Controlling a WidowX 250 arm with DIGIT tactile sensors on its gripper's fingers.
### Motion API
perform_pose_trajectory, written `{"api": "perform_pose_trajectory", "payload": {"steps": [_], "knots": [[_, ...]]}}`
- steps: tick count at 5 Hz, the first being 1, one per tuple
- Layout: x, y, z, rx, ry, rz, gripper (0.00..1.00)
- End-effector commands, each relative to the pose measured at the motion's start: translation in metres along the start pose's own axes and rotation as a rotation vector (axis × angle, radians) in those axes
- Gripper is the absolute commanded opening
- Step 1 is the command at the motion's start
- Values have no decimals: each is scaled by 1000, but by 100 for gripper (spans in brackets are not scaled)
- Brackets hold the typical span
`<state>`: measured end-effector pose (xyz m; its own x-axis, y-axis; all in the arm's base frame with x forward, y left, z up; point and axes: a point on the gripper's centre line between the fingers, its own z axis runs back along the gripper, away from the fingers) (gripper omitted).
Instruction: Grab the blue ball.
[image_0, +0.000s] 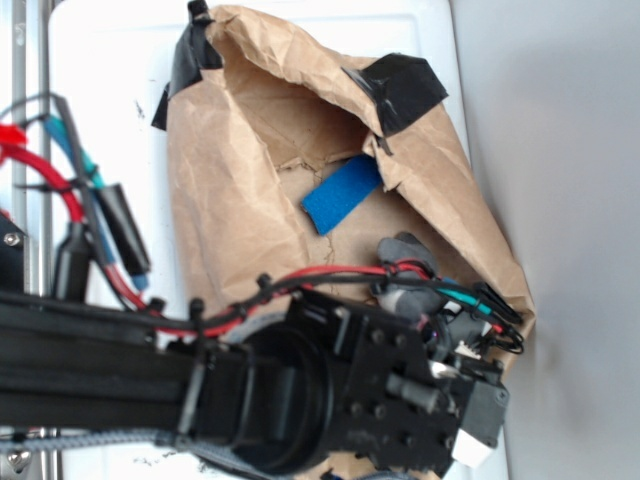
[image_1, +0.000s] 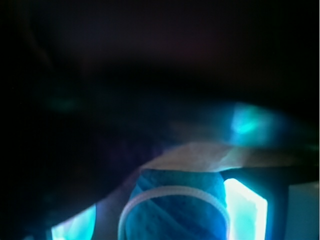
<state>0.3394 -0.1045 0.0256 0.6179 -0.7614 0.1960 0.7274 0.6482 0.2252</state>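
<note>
The blue ball (image_1: 175, 210) fills the bottom of the wrist view: teal, fuzzy, with a pale band curving across it. My gripper (image_1: 160, 220) straddles it. The right finger (image_1: 245, 210) is against the ball's side. The left finger (image_1: 75, 225) stands off it, with a strip of brown paper showing between them. The jaws are open. In the exterior view the gripper (image_0: 478, 415) is low over the lower right corner of the paper bag, and the arm hides the ball.
A crumpled brown paper bag (image_0: 230, 200) with black tape patches (image_0: 400, 90) lies on the white surface (image_0: 110, 60). On it are a flat bright-blue strip (image_0: 343, 193) and a grey plush toy (image_0: 405, 255) just beyond the wrist. A grey wall runs along the right.
</note>
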Motion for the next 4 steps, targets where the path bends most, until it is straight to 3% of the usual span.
{"api": "perform_pose_trajectory", "payload": {"steps": [1,3,4], "knots": [[17,4,16,-32,-95,0,0],[-4,20,67,-109,-183,-1,0],[-22,21,103,-144,-185,-5,0]]}}
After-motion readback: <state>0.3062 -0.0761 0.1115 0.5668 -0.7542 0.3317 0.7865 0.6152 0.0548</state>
